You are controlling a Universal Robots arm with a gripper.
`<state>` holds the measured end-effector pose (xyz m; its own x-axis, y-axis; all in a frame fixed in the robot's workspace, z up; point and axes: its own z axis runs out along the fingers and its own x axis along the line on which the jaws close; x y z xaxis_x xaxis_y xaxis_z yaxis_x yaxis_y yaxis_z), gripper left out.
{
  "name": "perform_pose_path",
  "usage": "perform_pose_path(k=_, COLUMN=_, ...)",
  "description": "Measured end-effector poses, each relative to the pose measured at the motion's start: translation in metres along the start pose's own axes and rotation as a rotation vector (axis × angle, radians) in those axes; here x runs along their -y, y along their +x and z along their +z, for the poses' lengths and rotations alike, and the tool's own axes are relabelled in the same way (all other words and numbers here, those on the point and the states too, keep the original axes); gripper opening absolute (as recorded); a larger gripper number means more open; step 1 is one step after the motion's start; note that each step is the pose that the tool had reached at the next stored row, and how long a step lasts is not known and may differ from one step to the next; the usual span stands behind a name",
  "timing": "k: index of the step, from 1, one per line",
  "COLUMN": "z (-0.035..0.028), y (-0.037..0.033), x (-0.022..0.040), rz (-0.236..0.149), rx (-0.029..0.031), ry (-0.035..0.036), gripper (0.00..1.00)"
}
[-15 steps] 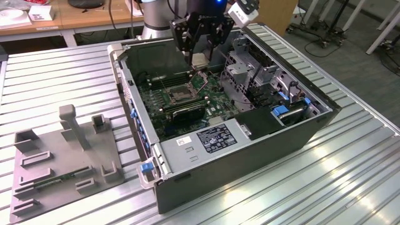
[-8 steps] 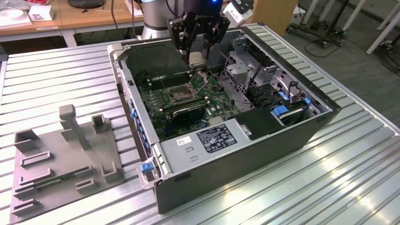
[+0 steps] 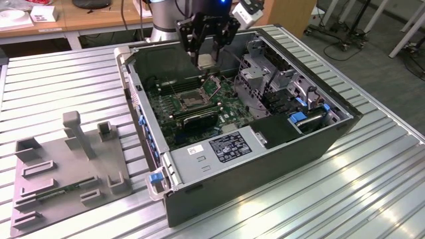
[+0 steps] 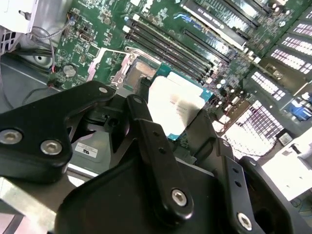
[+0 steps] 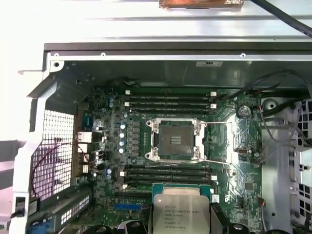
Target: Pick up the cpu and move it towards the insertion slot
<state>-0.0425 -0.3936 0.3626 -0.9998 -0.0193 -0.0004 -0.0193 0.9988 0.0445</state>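
Note:
My gripper (image 3: pixel 206 56) hangs over the open computer case (image 3: pixel 292 149), shut on the cpu (image 3: pixel 206 61), a flat square chip with a silvery top and green edge. In both wrist views the cpu (image 4: pixel 174 108) (image 5: pixel 181 210) sits between the black fingers (image 4: pixel 146 131). The insertion slot (image 3: pixel 189 98) is a dark square socket with a shiny metal frame on the green motherboard, below the gripper and a little toward the exterior view's left. In the first wrist view the insertion slot (image 5: pixel 175 140) lies open with its lever wire swung out. The cpu is above it and apart from it.
Case walls (image 3: pixel 136 94) ring the motherboard, with a drive cage (image 3: pixel 265 74) and cables at the exterior view's right. Memory slots (image 5: pixel 168 100) flank the socket. A grey fixture plate (image 3: pixel 66 169) with upright posts lies on the slatted metal table (image 3: pixel 371 189).

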Motion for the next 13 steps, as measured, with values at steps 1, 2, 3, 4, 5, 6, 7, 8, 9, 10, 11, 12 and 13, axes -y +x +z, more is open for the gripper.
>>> perform_pose_path(k=1, z=0.0013, y=0.0, x=-0.001, rz=0.0, rx=0.0001, ry=-0.0001, gripper=0.55)
perform_pose_path(k=2, z=0.0026, y=0.0, x=-0.0018, rz=0.0, rx=0.0, ry=0.0, gripper=0.55)
perform_pose_path(k=3, z=0.0039, y=0.0, x=-0.0025, rz=0.0, rx=0.0, ry=0.0, gripper=0.55)
perform_pose_path(k=4, z=0.0053, y=-0.0001, x=-0.0033, rz=0.0, rx=0.0, ry=0.0, gripper=0.55)
perform_pose_path(k=5, z=0.0067, y=-0.0001, x=-0.004, rz=0.0, rx=0.0, ry=-0.0001, gripper=0.55)
perform_pose_path(k=6, z=0.0081, y=-0.0001, x=-0.0047, rz=0.0, rx=0.0, ry=-0.0001, gripper=0.55)
perform_pose_path(k=7, z=0.0094, y=-0.0001, x=-0.0053, rz=0.0, rx=0.0, ry=-0.0001, gripper=0.55)
perform_pose_path(k=8, z=0.0108, y=-0.0001, x=-0.0059, rz=0.0, rx=0.0001, ry=-0.0001, gripper=0.55)
perform_pose_path(k=9, z=0.0125, y=-0.0001, x=-0.0063, rz=0.0, rx=0.0001, ry=-0.0003, gripper=0.55)
perform_pose_path(k=10, z=0.0139, y=-0.0001, x=-0.0067, rz=0.0, rx=0.0002, ry=-0.0003, gripper=0.55)
perform_pose_path(k=11, z=0.0151, y=-0.0002, x=-0.0071, rz=0.0, rx=0.0001, ry=-0.0002, gripper=0.55)
perform_pose_path(k=12, z=0.0159, y=-0.0002, x=-0.0073, rz=0.0, rx=0.0, ry=-0.0002, gripper=0.55)
perform_pose_path(k=13, z=0.0162, y=-0.0002, x=-0.0074, rz=0.0, rx=0.0001, ry=-0.0002, gripper=0.55)
